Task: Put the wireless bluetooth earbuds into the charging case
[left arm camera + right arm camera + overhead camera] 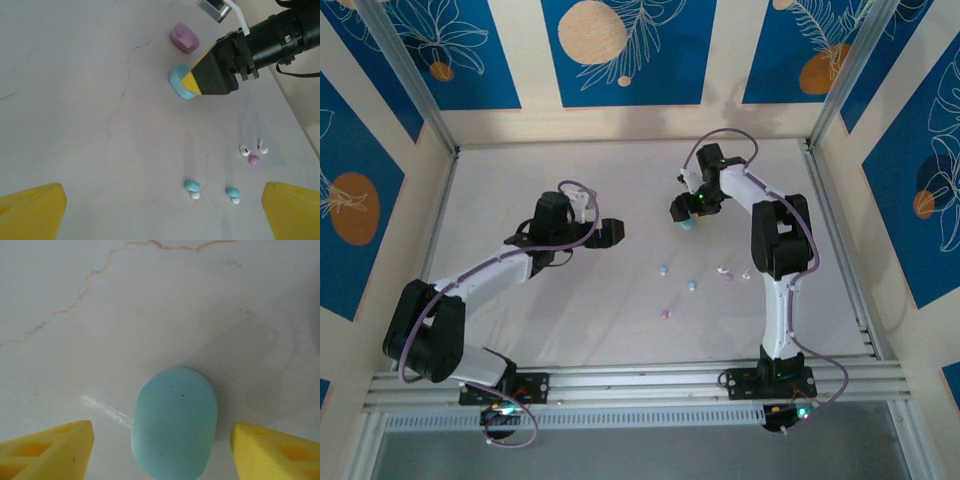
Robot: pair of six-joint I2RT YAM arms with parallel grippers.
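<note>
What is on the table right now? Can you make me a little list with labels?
Blue case: flat on the table, looks closed, between the right fingers, untouched
Pink case: near it, not touching
Blue earbuds: two, loose on the table
White earbuds: two, loose
Pink earbud: one, beside the white ones
Left fingers: wide open, empty
Right fingers: open

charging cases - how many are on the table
2. The blue case sits between the open fingers of the right gripper, not gripped. The pink case lies close beside it, not touching. More could be hidden.
</note>
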